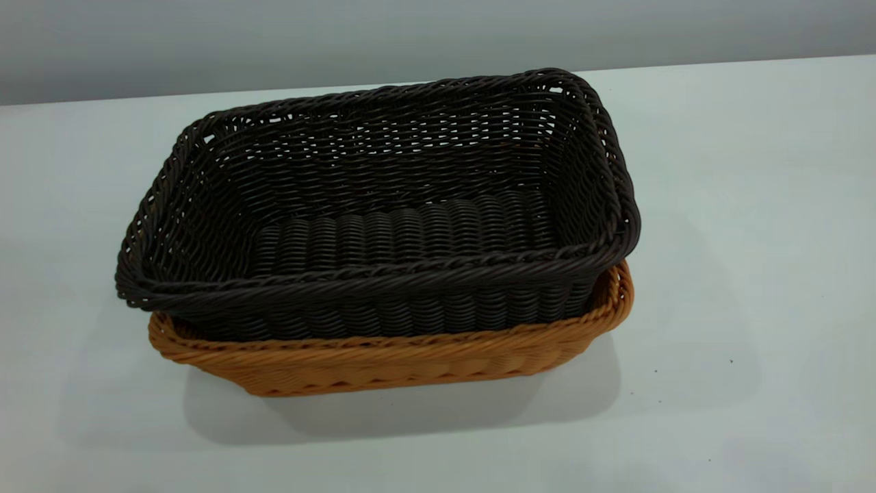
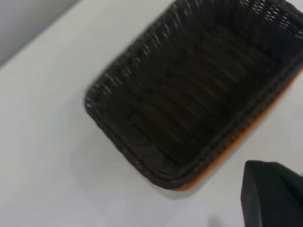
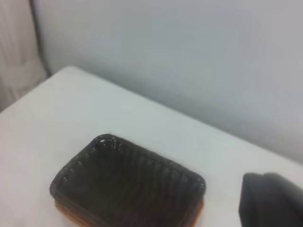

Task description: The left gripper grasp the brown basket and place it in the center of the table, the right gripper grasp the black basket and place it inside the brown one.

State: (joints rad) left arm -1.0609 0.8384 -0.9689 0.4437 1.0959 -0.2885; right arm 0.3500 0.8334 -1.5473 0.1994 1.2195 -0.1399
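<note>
Only a dark edge of the left gripper (image 2: 272, 196) shows in the left wrist view, above the table (image 1: 753, 205) and apart from the baskets; whether it is open or closed cannot be told. The right gripper (image 3: 270, 201) likewise shows as one black corner in the right wrist view, well apart from the baskets and holding nothing that can be seen (its state cannot be told either). Neither arm appears in the exterior view. There the black basket (image 1: 383, 205) sits nested inside the brown basket (image 1: 383, 363), its braided rim riding above the brown one's rim, slightly askew so that it overhangs at the left end and leaves more of the tan rim showing at the right end. The pair stands upright near the middle of the white table, casting a soft shadow.
</note>
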